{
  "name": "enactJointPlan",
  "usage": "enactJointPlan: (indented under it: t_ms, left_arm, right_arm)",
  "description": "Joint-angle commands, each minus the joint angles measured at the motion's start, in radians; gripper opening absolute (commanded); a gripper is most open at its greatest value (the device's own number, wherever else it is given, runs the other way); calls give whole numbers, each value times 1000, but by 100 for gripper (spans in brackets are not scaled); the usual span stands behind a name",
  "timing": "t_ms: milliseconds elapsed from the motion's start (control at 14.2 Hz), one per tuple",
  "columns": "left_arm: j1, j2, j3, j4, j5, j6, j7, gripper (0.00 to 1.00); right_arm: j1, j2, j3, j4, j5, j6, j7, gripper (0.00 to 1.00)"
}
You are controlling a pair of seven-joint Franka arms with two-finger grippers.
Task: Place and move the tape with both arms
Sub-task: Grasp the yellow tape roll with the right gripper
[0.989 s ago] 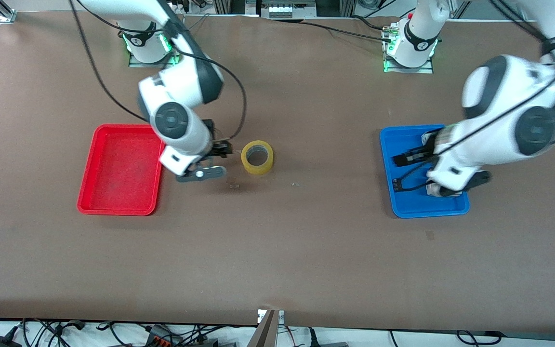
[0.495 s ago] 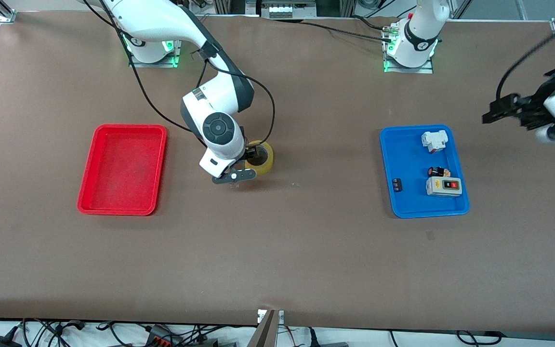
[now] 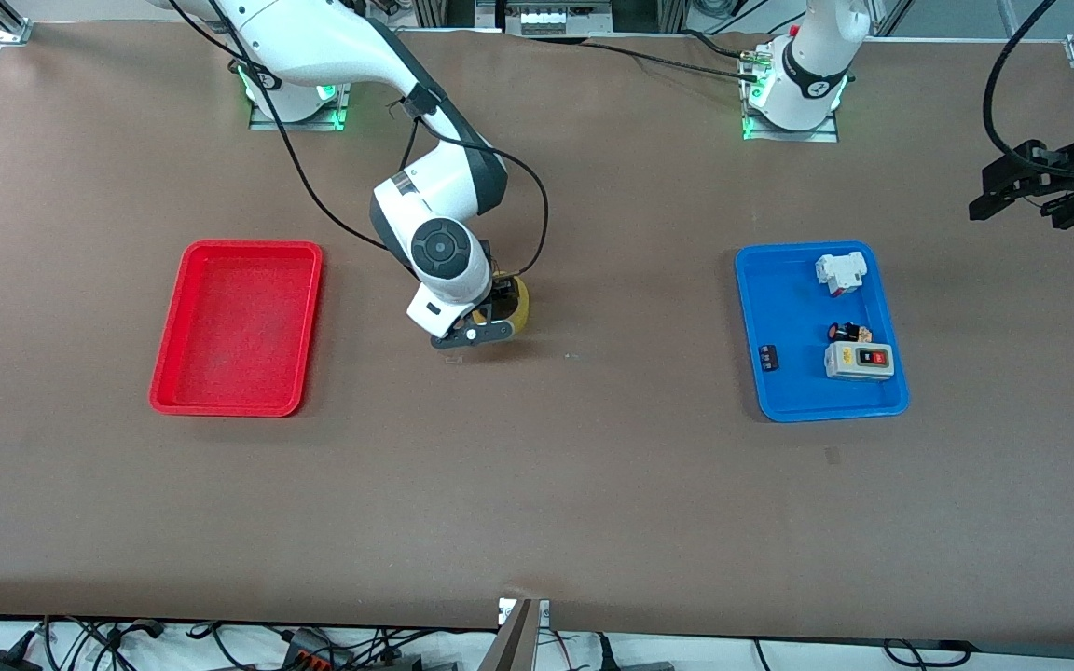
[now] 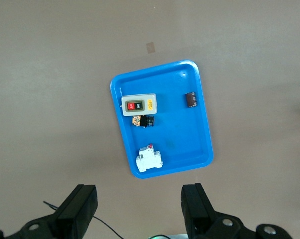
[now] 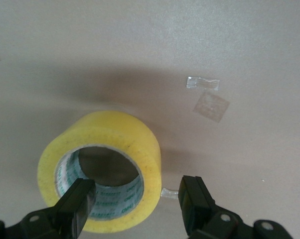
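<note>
The tape (image 5: 107,149), a yellowish ring with a wide hollow centre, lies flat on the brown table; in the front view (image 3: 520,313) the right hand hides most of it. My right gripper (image 5: 137,205) is low over it and open. One finger (image 5: 77,204) is over the hollow and the other finger (image 5: 196,199) is outside the ring, so the wall lies between them untouched. It also shows in the front view (image 3: 492,315). My left gripper (image 3: 1022,191) is open and empty, raised near the left arm's end of the table; its fingers (image 4: 81,209) frame bare table.
A blue tray (image 3: 789,308) toward the left arm's end holds a white-and-grey switch box (image 3: 859,360), a white breaker (image 3: 840,272) and two small dark parts. A red tray (image 3: 239,326) lies toward the right arm's end. Scraps of clear tape (image 5: 203,83) lie beside the roll.
My right gripper moved from beside the red tray over to the tape and came down astride its wall. My left arm rose off the blue tray and swung out toward its end of the table.
</note>
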State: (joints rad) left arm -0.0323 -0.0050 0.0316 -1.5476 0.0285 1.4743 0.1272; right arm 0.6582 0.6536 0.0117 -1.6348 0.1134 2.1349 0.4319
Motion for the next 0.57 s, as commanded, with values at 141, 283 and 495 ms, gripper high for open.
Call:
enactJointPlan:
  t_ms: [141,283,495]
  left_arm:
    - [63,-15,-80,-12,10,17,20,100]
    - [60,-17,-84,-14,10,14,20,100]
    - [55,-18,-72,-12,10,2,22,100]
  right_arm:
    - [6,37,-7,21,11,13,5,99]
    - [6,40,-9,20,8,32,4,77]
    - [6,38,-9,20,14,28,8,18]
